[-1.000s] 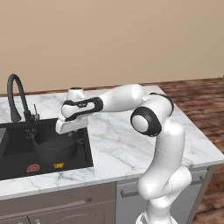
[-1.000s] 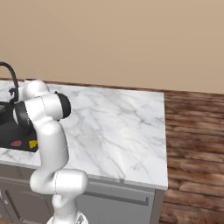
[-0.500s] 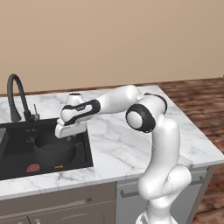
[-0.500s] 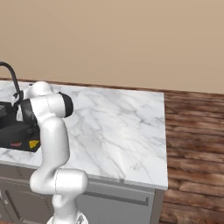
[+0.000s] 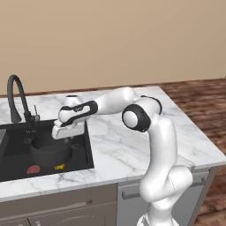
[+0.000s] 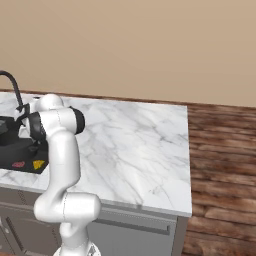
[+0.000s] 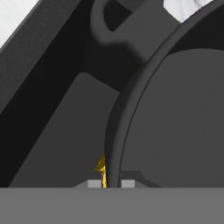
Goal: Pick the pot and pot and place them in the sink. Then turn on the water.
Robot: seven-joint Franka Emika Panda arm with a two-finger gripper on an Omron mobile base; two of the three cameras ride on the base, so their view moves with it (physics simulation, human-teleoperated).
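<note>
Arm reaching down into the sink, pinching a pot's rim.

Going left to right: the black faucet (image 5: 16,98) is standing dry, no stream running; the dark pot (image 5: 49,148) is hanging just above the black sink's floor, and the gripper (image 5: 66,137) is clamping narrowly on its rim, a second pot being nowhere I can make out. I'd say release and water are remaining. The white marble counter (image 5: 132,145) is stretching right toward the wooden floor (image 6: 222,165) and beige wall (image 5: 114,39).
</note>
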